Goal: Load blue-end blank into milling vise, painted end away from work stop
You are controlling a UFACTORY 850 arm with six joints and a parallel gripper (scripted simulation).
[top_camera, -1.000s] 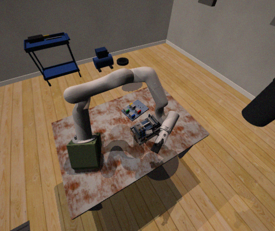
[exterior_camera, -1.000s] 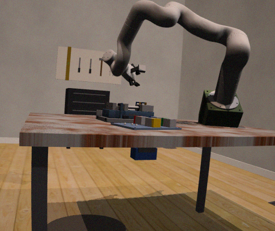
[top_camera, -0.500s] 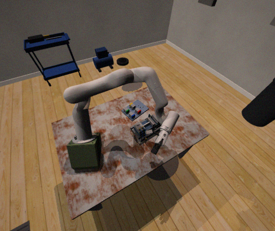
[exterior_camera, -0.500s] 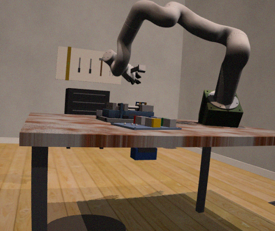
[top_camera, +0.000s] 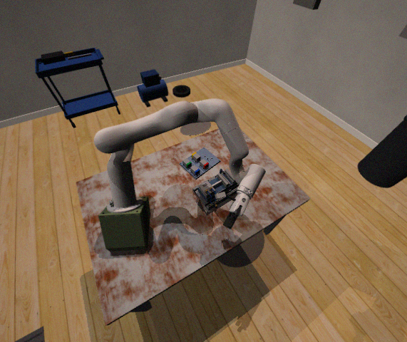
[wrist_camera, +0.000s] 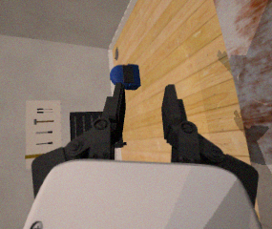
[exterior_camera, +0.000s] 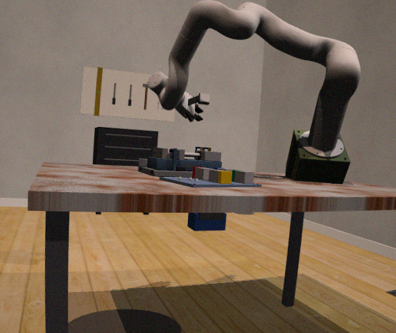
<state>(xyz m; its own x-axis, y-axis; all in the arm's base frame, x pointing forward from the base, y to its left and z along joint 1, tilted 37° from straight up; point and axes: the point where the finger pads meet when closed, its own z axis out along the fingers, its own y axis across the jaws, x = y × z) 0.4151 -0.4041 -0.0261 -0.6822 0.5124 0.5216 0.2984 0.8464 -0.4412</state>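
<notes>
The blank with the blue end (top_camera: 197, 171) lies on the infeed plate (top_camera: 212, 162) (exterior_camera: 191, 184), at its corner nearer the vise. In the exterior view it is mostly hidden behind other blanks. Blanks with green (top_camera: 187, 164), yellow (top_camera: 195, 157) (exterior_camera: 224, 177) and red (top_camera: 204, 164) ends lie on the same plate. The vise (top_camera: 214, 188) (exterior_camera: 161, 163) stands beside it, with a pale rod (top_camera: 216, 182) (exterior_camera: 191, 155) between its blocks. My gripper (top_camera: 229, 221) (exterior_camera: 199, 113) (wrist_camera: 144, 95) is partly open and empty, high above the table, beyond the vise from the infeed plate, and tilted.
The vise stands on a raised plate (exterior_camera: 148, 171). My arm arches over the table (top_camera: 152, 184) from its green base (top_camera: 124, 229) (exterior_camera: 317, 166). Small pegs (exterior_camera: 191, 178) stand on the infeed plate beside the blanks. The wrist view shows wall, floor and the table edge, no blank.
</notes>
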